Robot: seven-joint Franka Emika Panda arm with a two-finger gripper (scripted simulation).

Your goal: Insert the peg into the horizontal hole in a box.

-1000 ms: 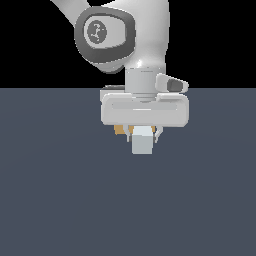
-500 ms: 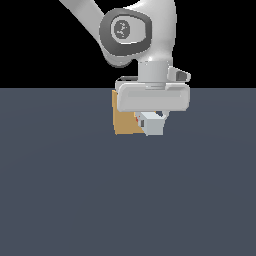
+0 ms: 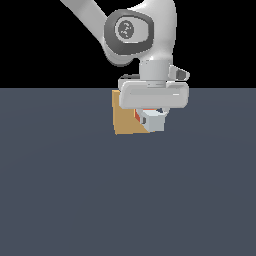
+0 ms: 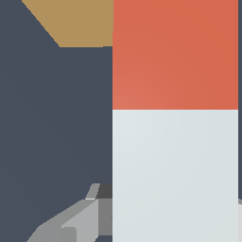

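Note:
My gripper (image 3: 152, 118) hangs just above the floor, shut on the peg (image 3: 153, 122). The peg's pale square end faces the exterior camera, and a sliver of its red-orange part (image 3: 137, 116) shows against the box. The tan box (image 3: 127, 121) stands behind the gripper, toward the exterior view's left, partly covered by the hand. In the wrist view the peg (image 4: 175, 175) fills half the picture, its red end (image 4: 175, 54) pointing away from the hand, with a corner of the box (image 4: 75, 23) off to its side. One grey finger (image 4: 78, 222) shows beside the peg. The hole is hidden.
A flat dark grey-blue floor (image 3: 65, 200) spreads all around, with black background above it. The white arm (image 3: 135, 35) rises over the box and gripper.
The hand with the peg has shifted a little toward the exterior view's right and upward and turned, uncovering more of the box and the peg's red part.

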